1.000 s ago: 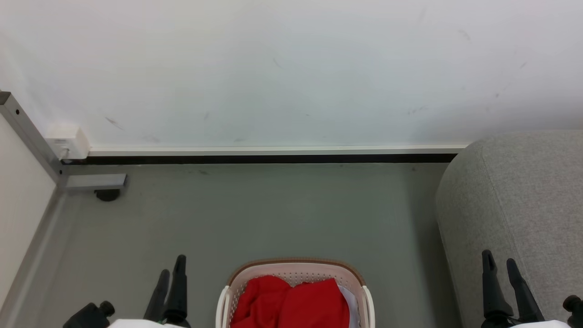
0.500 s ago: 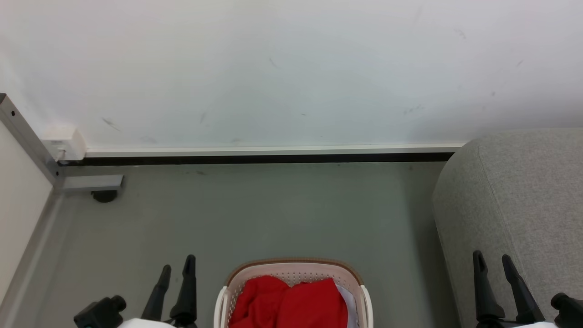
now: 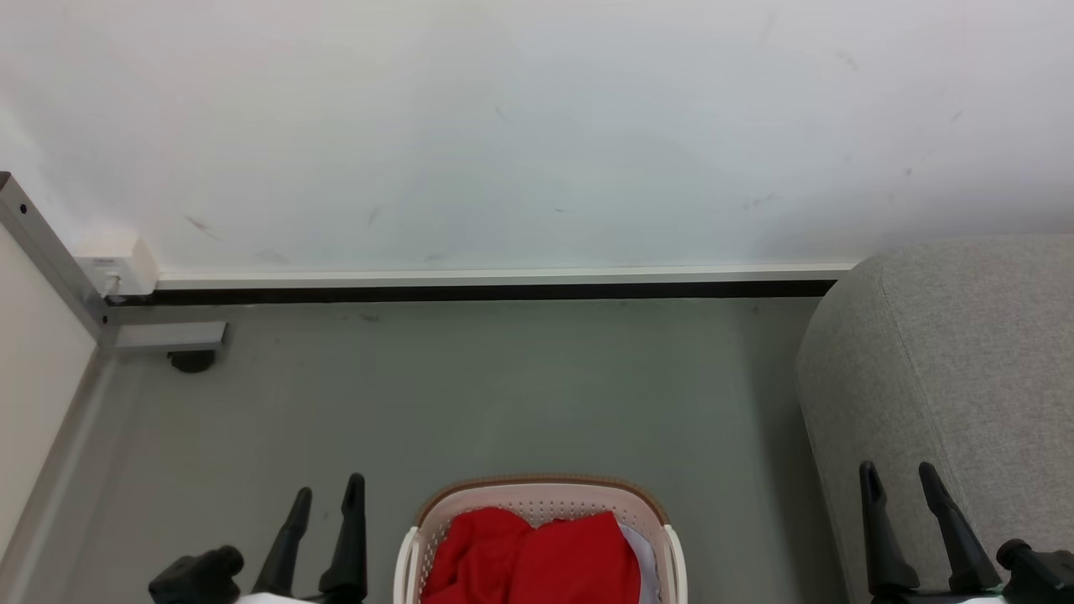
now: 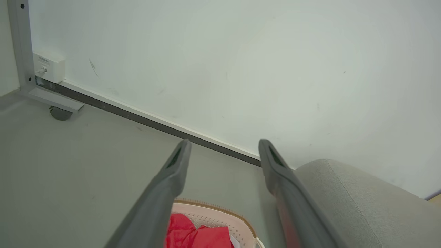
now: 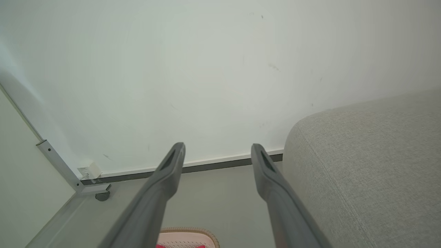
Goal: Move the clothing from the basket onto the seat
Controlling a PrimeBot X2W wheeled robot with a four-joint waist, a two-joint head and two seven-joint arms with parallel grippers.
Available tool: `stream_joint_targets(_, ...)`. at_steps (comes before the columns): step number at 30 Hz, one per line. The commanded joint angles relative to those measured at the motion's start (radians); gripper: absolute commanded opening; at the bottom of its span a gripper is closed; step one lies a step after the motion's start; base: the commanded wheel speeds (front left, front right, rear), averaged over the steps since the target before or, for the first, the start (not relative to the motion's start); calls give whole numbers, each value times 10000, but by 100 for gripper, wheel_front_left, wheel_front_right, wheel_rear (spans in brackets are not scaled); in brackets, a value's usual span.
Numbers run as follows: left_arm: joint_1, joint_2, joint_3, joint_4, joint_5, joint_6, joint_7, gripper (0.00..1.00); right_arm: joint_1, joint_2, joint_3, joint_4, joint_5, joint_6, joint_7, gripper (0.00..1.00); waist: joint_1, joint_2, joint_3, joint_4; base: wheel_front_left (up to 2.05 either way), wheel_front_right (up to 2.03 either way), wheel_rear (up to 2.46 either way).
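Head view: we see the basket (image 3: 541, 484) at btm ctr on the grey floor (image 3: 503, 394), cut by the frame edge. The clothing (image 3: 537, 558) lies bunched inside it, red folds across most of the opening. A bit of white cloth (image 3: 644, 549) shows at the right. The seat (image 3: 965, 352) stands right of the basket, apart from it, w/ its rounded end near the wall (image 3: 503, 126). Our left gripper (image 3: 330, 488) sits low left, just beside the basket, fingers spread, nothing btw them. Our right gripper (image 3: 896, 470) sits low right against the seat's side, fingers also spread & empty; can't tell if it touches the fabric. Far left: a white wall box (image 3: 117, 262) & a metal frame leg (image 3: 50, 252) w/ a caster (image 3: 191, 361).

Left wrist view: the left gripper (image 4: 224, 143) points over the floor toward the wall, fingers wide apart, gap empty. Below, btw the fingers, we see the basket's (image 4: 213, 208) brown rim w/ the clothing (image 4: 196, 236) inside. The seat (image 4: 361, 199) is lower right.

Right wrist view: the right gripper (image 5: 217, 147) has its fingers wide apart, holding nothing. The seat (image 5: 372, 165) takes the right side. The basket (image 5: 187, 230) rim peeks in at the btm edge w/ a sliver of red in it.
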Motion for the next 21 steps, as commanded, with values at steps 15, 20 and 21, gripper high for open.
stream_joint_targets(15, 144, 104, 75, 124, 1460, -39, -361, 100, 106, -19, -147, 144, -1154, -17, -392, 100, 0, 0, 22, -17, 0, 0, 0)
stream_joint_targets(20, 174, 108, 90, 163, 1861, -53, -463, 100, 166, 13, -235, 229, -1504, -18, -496, 100, 0, 0, 19, -8, 0, 0, 0)
stream_joint_targets(21, 179, 110, 95, 172, 1951, -57, -490, 100, 193, 19, -233, 246, -1588, -18, -523, 100, 0, 0, 13, -4, 0, 0, 0)
